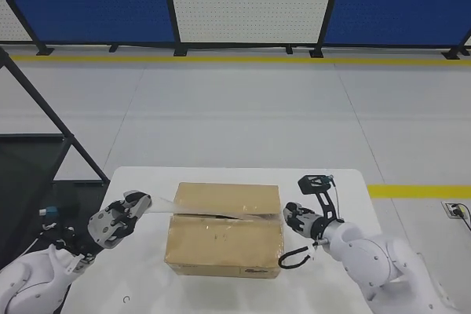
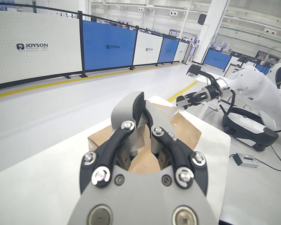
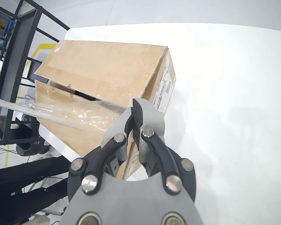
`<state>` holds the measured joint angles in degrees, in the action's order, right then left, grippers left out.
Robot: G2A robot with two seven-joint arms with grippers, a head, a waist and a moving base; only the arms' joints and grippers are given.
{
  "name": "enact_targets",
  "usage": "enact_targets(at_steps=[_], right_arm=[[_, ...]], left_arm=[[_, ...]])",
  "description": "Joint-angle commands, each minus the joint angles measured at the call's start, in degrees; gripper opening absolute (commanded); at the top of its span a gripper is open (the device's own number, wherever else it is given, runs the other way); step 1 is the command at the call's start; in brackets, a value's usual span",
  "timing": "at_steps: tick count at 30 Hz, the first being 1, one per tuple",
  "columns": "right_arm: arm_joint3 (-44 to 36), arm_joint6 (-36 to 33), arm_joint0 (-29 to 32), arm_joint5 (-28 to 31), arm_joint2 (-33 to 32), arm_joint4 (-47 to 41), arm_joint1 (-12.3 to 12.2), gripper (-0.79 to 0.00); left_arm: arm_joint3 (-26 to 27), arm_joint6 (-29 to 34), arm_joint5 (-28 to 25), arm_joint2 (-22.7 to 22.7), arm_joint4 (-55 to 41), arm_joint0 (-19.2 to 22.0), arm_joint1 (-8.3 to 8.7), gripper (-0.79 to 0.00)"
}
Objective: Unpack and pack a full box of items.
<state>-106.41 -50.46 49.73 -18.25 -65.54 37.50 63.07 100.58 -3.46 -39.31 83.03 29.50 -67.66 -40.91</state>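
Observation:
A brown cardboard box [image 1: 224, 239] stands in the middle of the white table [image 1: 141, 271]. A long strip of clear tape [image 1: 212, 210] stretches over its top from one end to the other. My left gripper [image 1: 135, 206] is just off the box's left end, shut on one end of the tape [image 2: 168, 113]. At the box's right end, my right gripper [image 1: 292, 213] is shut on the other end of the tape [image 3: 61, 114]. In the right wrist view the box [image 3: 103, 66] has a top flap lifted slightly, leaving a dark slit. The left wrist view looks over the box [image 2: 185, 132] to the right gripper [image 2: 181, 101].
A black metal rack [image 1: 31, 157] stands off the table's left side. Bare table [image 3: 224, 94] lies to the right of the box and in front of it. Blue and white partition panels [image 1: 251, 20] close off the far floor.

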Motion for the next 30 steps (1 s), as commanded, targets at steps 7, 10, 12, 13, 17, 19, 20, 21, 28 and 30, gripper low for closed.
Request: enact_targets(at_steps=[7, 10, 12, 13, 17, 19, 20, 21, 28, 30], right_arm=[[2.4, 0.5, -1.6, -2.0, 1.8, 0.6, 0.7, -0.785], [3.2, 0.4, -2.3, -3.2, 2.4, 1.1, 0.9, -0.785], [3.9, -0.4, -2.8, -3.9, 2.9, 1.2, 1.1, -0.785], [4.3, -0.8, -3.1, -4.0, 3.1, 1.2, 1.2, -0.785], [5.3, -1.3, -3.8, -4.1, 3.6, 1.1, 1.5, -0.785], [5.0, -1.1, -3.6, -3.9, 3.5, 1.2, 1.5, -0.785], [4.6, -0.8, -3.5, -3.9, 3.4, 1.5, 1.5, -0.785], [4.1, -0.4, -3.2, -3.8, 3.2, 1.6, 1.5, -0.785], [0.7, 1.2, -0.2, -2.7, 1.3, 2.7, 1.2, -0.785], [0.2, 0.8, 0.3, -2.7, 1.0, 3.2, 1.2, -0.785]], left_arm=[[-0.2, 0.8, -0.1, 0.3, 0.5, 0.1, -0.65, -0.785], [-0.3, 1.1, -0.2, 0.5, 0.6, 0.0, -0.88, -0.785], [-0.2, 1.3, -0.3, 0.6, 0.4, -0.1, -1.03, -0.785], [-0.3, 1.4, -0.4, 0.7, 0.4, -0.1, -1.10, -0.785], [-0.3, 1.9, -0.7, 0.8, 0.3, -0.2, -1.39, -0.785], [-0.4, 2.1, -0.9, 0.9, 0.2, -0.2, -1.54, -0.785], [-0.5, 2.2, -0.9, 1.0, 0.1, -0.3, -1.61, -0.785], [-0.5, 2.4, -1.1, 1.0, 0.1, -0.3, -1.68, -0.785], [-0.7, 3.2, -1.5, 1.3, 0.1, -0.4, -2.15, -0.785], [-0.6, 3.3, -1.6, 1.4, 0.2, -0.4, -2.29, -0.785]])
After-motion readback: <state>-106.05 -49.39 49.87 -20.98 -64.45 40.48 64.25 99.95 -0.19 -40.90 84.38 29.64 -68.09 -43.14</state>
